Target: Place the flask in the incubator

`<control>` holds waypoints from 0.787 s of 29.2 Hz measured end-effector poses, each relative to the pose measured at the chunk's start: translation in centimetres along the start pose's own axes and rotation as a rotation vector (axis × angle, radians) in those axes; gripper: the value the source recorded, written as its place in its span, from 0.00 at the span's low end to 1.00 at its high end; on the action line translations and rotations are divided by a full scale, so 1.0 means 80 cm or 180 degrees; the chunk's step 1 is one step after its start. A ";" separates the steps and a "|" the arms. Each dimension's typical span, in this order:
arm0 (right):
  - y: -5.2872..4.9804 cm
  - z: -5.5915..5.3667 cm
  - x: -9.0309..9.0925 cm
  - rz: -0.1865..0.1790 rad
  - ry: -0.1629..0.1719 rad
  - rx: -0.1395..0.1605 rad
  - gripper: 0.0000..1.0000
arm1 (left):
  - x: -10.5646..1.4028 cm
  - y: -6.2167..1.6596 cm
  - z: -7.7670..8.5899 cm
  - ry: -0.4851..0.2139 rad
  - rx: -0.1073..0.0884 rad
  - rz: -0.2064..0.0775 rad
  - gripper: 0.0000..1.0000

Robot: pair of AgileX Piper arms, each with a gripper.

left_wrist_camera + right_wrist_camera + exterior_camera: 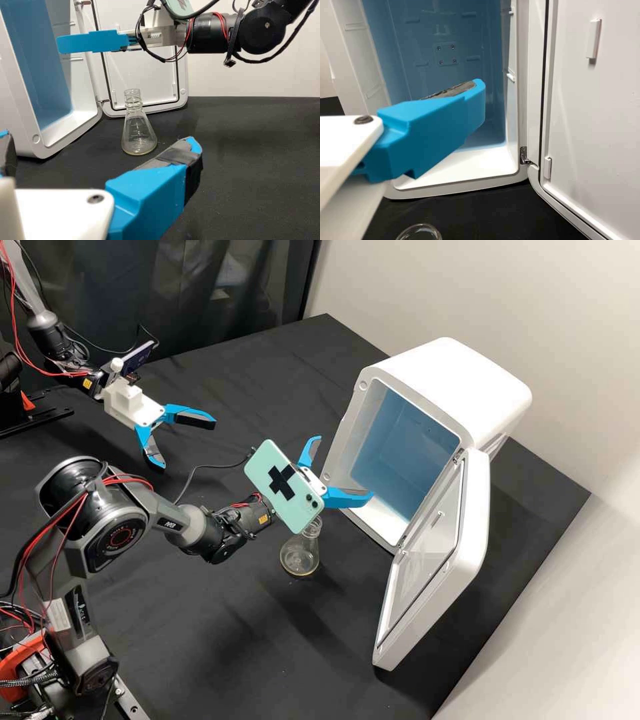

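Observation:
A clear, empty conical flask (301,553) stands upright on the black bench just in front of the open incubator (460,380). The incubator is white with a blue inside, and its door (437,560) is swung wide. My right gripper (337,475) hangs open above the flask, at the incubator's mouth, with nothing between its fingers. The right wrist view faces the blue chamber (445,55), with the flask's rim (419,232) below one blue finger (435,120). My left gripper (187,443) is open and empty, well off to the left; its wrist view shows the flask (137,127) and the incubator (35,100).
A mint-green phone (283,485) is mounted on the right arm's wrist. The right arm's base (93,520) stands at the near left with red cables. Dark curtains hang behind the bench, and the bench's right edge runs close behind the incubator.

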 end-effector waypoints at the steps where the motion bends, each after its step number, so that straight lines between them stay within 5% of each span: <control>1: 0.000 0.000 0.000 0.0000 0.0000 0.0000 1.00 | 0.000 -0.0005 -0.001 0.0008 -0.0003 -0.0005 1.00; 8: 0.000 0.002 -0.002 0.0009 -0.0002 0.0002 1.00 | -0.001 -0.0011 -0.008 0.0074 -0.0020 0.0002 1.00; 23: 0.012 0.035 -0.047 -0.0008 -0.0142 0.0014 1.00 | -0.001 0.0002 -0.008 0.0049 -0.0045 0.0037 1.00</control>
